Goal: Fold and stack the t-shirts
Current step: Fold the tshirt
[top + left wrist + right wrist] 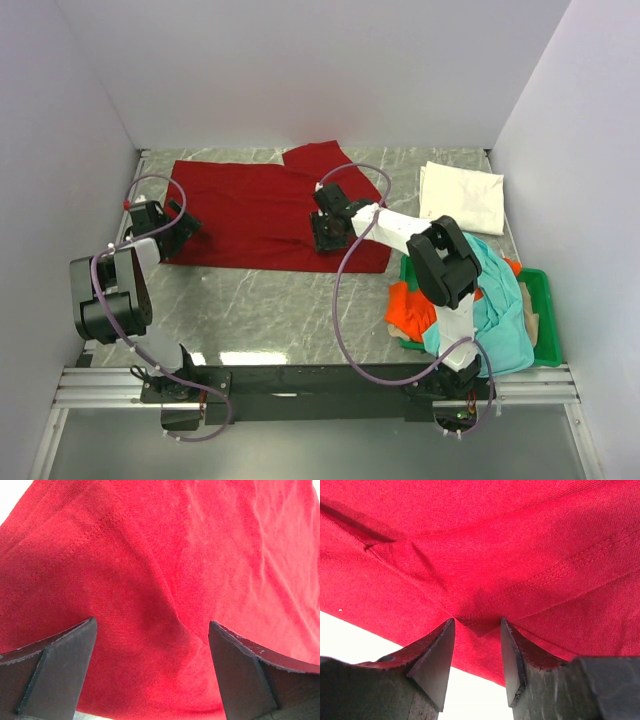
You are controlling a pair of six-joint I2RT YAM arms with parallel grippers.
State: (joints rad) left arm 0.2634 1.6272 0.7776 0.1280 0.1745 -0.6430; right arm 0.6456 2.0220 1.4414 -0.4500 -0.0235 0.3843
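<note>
Meanwhile, the red shirt (255, 210) lies spread at upper centre; the left claw (188, 222) gapes wide over its left edge, and the right claw (327, 232), narrowly apart, straddles a pucker near its lower hem, apparently to fold.

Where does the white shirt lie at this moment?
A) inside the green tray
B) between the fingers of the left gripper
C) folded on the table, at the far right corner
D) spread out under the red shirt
C: the white shirt lies folded on the table at the far right, apart from the green tray and the red shirt.
</note>
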